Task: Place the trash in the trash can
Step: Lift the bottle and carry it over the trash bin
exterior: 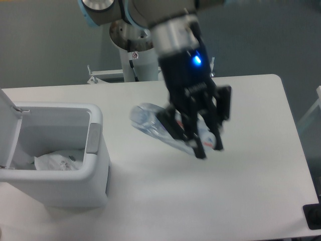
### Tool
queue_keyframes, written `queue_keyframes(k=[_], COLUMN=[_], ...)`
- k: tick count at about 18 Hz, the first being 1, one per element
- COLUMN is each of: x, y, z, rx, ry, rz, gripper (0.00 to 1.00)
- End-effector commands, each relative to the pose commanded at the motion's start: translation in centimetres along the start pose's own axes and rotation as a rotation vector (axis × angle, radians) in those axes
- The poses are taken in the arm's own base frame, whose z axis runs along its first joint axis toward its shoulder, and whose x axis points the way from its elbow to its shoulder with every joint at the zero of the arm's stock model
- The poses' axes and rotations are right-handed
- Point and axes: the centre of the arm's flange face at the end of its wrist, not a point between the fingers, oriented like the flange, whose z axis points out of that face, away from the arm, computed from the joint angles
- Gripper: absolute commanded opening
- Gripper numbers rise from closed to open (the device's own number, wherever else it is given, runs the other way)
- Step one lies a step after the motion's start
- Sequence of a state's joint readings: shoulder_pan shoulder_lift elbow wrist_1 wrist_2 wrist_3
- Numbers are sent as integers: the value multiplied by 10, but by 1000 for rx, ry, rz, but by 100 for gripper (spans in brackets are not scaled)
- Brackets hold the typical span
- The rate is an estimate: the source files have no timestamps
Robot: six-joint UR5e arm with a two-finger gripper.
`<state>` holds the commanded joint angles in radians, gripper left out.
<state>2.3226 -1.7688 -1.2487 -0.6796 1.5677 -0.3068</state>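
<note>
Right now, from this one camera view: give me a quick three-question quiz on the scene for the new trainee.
1. True or false: the claw is shut on the bottle.
2. What lies inside the bin?
A. a plastic bag
B. a red cup
C. nothing
3. Fill in: the bin's lid is ____.

Key:
1. True. The bottle is held lifted off the table, lying slantwise in the grip.
2. A. The bag lies at the bottom.
3. Open, standing up on the far left.
</note>
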Motion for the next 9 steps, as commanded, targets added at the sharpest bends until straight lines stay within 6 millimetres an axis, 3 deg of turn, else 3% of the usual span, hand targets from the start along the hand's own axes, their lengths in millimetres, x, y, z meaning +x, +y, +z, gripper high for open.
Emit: queue_keyframes(k=[4, 9], x=[52, 98], y=[26, 62], z=[-12, -6], rx=[-25, -77], ry=[75, 138], rz=[50, 99], gripper=[32, 35])
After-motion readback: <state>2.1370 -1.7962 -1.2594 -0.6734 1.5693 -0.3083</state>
